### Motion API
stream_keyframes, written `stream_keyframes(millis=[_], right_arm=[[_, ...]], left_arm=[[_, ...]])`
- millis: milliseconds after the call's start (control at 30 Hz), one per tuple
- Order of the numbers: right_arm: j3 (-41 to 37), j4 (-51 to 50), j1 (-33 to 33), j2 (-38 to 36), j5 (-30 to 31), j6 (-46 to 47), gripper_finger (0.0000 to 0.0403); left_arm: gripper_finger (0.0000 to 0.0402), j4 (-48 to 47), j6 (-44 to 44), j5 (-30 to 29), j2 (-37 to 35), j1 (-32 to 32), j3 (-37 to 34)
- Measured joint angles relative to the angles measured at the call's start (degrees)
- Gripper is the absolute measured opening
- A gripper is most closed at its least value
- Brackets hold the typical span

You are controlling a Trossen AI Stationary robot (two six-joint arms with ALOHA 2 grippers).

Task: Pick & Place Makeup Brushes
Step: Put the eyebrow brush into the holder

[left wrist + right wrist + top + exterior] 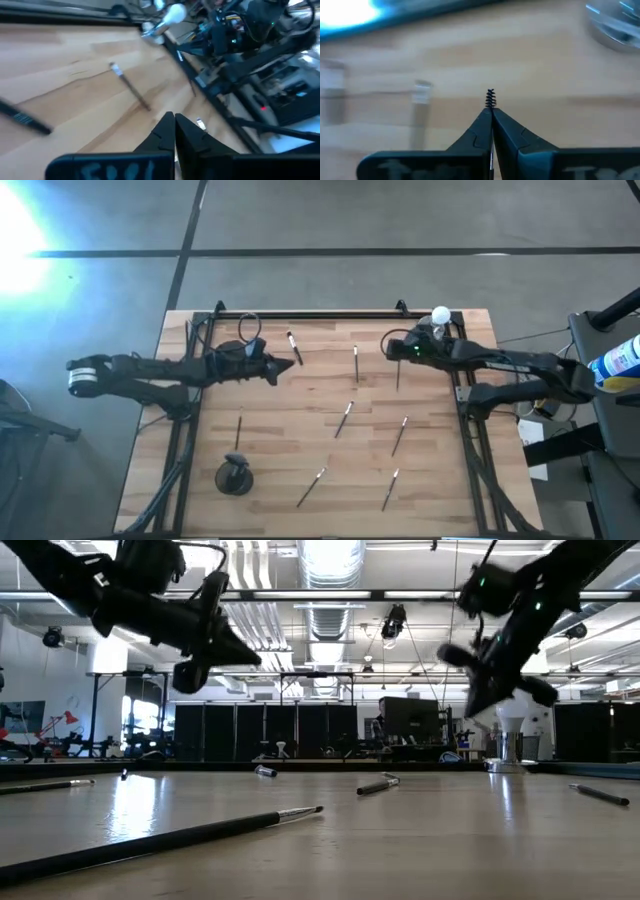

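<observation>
Makeup brushes [343, 420] lie scattered over the wooden table [280, 405], and the dark round cup [234, 477] at the near left serves as marker for them. Level with the cup, toward the right arm's side, the nearest brush [311, 487] lies slantwise, a long dark handle with a silver end; another slanted brush [390, 489] lies further along the same way. Just beyond the cup a thin dark stick [239, 430] lies almost lengthwise. Further from the cup, in the middle of the table, two more brushes rest at a slant, well apart from each other, the second one [400, 436] further to the right.

Beyond these, the left gripper [295, 364] hangs above the boards, far behind the cup and slightly to its right; its fingers [165, 131] are pressed together. Just beyond its tip lies a short brush with a pale end [293, 346], and to the right of that an upright-lying brush [356, 363].

The right gripper [491, 112] is raised off the table, diagonally across from the cup on the far right side. Its fingers pinch a thin spoolie-tipped brush [490, 98], whose bristled end pokes out past the fingertips. Farthest from the cup, at the back right edge, stands the white ball [440, 314].
</observation>
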Motion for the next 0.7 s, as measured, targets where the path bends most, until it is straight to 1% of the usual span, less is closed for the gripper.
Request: stream_keyframes(millis=[100,200,333,433,500,567,700], right_arm=[[0.00,7.12,2.64,-4.53,0.91,-2.96,0.0008],[0.02,16.39,4.72,-7.21,1.93,-6.73,0.0008],[0.02,32.14,6.85,-7.30,1.71,-13.08,0.0008],[0.79,41.91,8.24,-5.65,-0.67,-17.27,0.0008],[2.54,44.84,9.34,-4.04,-2.24,-19.92,0.0008],[5.05,45.22,10.32,-2.30,-3.15,-22.36,0.0008],[11.14,45.47,11.85,1.90,-5.80,-25.26,0.0008]], left_arm=[[0.0034,0.01,-0.06,2.04,0.02,0.00,2.91],[0.0069,0.01,0.10,3.16,0.11,0.02,6.21],[0.0109,0.02,0.13,4.66,1.06,0.10,10.93],[0.0125,0.08,0.29,6.37,2.41,0.11,14.72],[0.0130,0.06,0.44,6.84,3.45,0.11,17.18],[0.0131,0.05,0.71,7.12,4.72,0.13,19.53],[0.0131,0.05,1.47,9.98,7.80,0.20,24.13]])
